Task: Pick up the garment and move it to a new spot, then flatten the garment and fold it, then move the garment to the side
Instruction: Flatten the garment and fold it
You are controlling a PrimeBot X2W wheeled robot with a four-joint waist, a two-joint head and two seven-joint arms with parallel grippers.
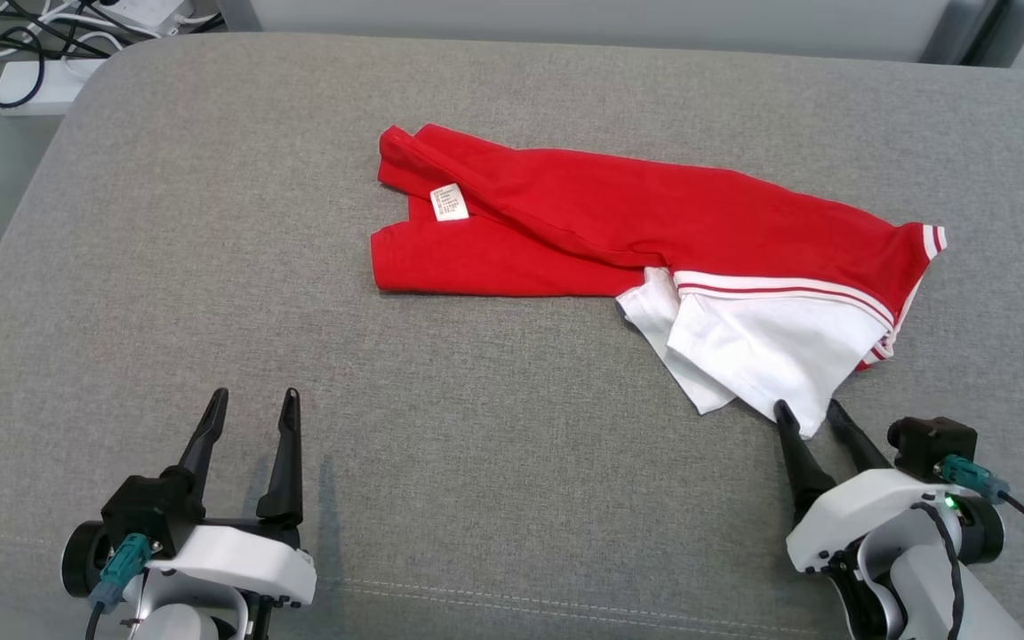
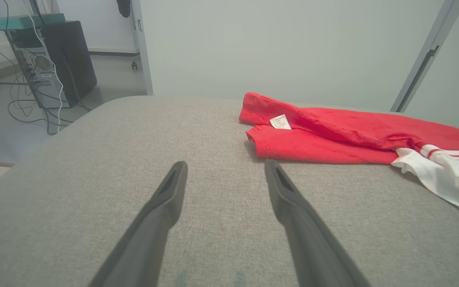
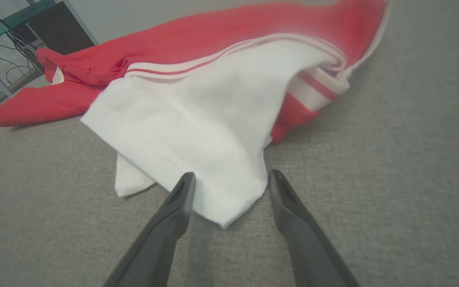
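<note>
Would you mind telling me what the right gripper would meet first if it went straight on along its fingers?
Most likely the white corner of the garment, which lies between the open fingers of the right gripper. How high the tips ride above it is unclear.

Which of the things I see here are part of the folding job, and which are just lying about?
Part of the job:
- red and white garment
- right tool, open astride its white corner
- left tool, open, apart from it
- grey padded surface it lies on

Just lying about:
- power strip with cables
- computer tower
</note>
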